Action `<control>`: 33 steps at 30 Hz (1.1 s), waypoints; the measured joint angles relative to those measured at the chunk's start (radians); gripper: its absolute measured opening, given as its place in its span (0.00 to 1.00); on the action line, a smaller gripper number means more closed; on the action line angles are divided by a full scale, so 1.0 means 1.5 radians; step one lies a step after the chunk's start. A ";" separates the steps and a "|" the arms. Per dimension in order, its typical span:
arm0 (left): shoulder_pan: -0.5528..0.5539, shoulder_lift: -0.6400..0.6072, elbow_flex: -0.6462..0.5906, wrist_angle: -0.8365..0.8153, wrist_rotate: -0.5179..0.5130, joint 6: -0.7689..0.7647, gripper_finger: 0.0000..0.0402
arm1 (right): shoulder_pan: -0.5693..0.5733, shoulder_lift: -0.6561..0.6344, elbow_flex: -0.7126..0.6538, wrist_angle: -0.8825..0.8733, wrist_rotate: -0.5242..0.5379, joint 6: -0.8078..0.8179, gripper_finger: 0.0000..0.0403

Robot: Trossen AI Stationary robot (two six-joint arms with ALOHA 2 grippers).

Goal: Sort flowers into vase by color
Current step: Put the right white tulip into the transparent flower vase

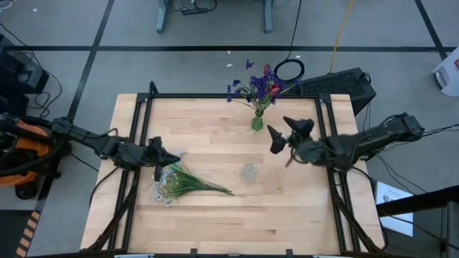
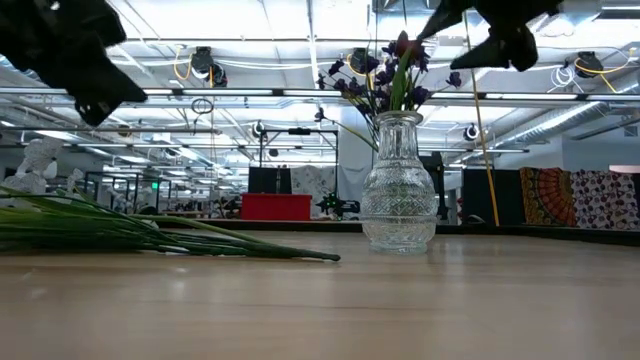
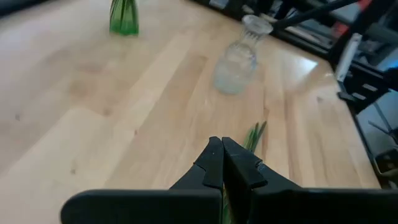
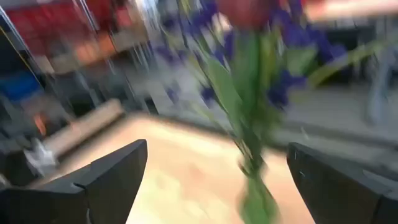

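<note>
We are looking down on a pale wooden table [image 1: 215, 215] with a black frame. Taking its middle as the dial's centre, a clear glass vase [image 1: 257, 122] is standing toward twelve o'clock, holding purple-blue flower sprays [image 1: 247, 87] and a dark red bud [image 1: 273, 90] on green stems. A second, empty ribbed clear glass vase [image 1: 249, 170] is standing just right of centre, apart from the first.

A bundle of white and pale blossom sprays [image 1: 172, 184] on long thin green stems is lying flat at about eight o'clock, blossoms pointing to nine, stem ends reaching toward the centre. In the low view these stems [image 2: 150, 238] are stretching across the tabletop beside the empty vase [image 2: 399, 190].

Our left gripper [image 1: 166, 155] is hovering well above the blossom end of that bundle, its fingers [image 3: 222, 163] pressed together with nothing between them.

Our right gripper [image 1: 285, 135] is hanging at about two o'clock, to the right of both vases and close to the filled one, its jaws spread wide and holding nothing. In its wrist view the green stems [image 4: 249, 93] of the filled vase are showing between the fingers [image 4: 106, 177], farther off.
</note>
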 joint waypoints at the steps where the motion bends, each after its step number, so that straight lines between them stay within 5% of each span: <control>1: 0.000 0.026 0.000 0.018 -0.004 -0.017 0.01 | -0.013 0.000 0.037 -0.121 -0.035 0.064 0.94; 6: 0.000 0.152 0.002 0.140 -0.030 -0.088 0.00 | -0.092 0.016 0.151 -0.591 -0.307 0.317 0.94; 11: 0.001 0.279 0.072 0.127 -0.152 -0.247 0.00 | -0.128 0.018 0.156 -0.772 -0.454 0.336 0.94; 15: 0.027 0.385 0.187 0.065 -0.174 -0.345 0.00 | -0.143 0.018 0.156 -0.811 -0.458 0.321 0.94; 21: 0.066 0.569 0.434 -0.235 -0.115 -0.532 0.00 | -0.163 0.018 0.156 -0.810 -0.393 0.268 0.94; 27: 0.043 0.721 0.607 -0.413 0.015 -0.685 0.00 | -0.171 0.018 0.156 -0.809 -0.330 0.177 0.94; 33: -0.022 0.798 0.643 -0.425 0.204 -0.755 0.00 | -0.171 0.018 0.156 -0.807 -0.302 0.113 0.94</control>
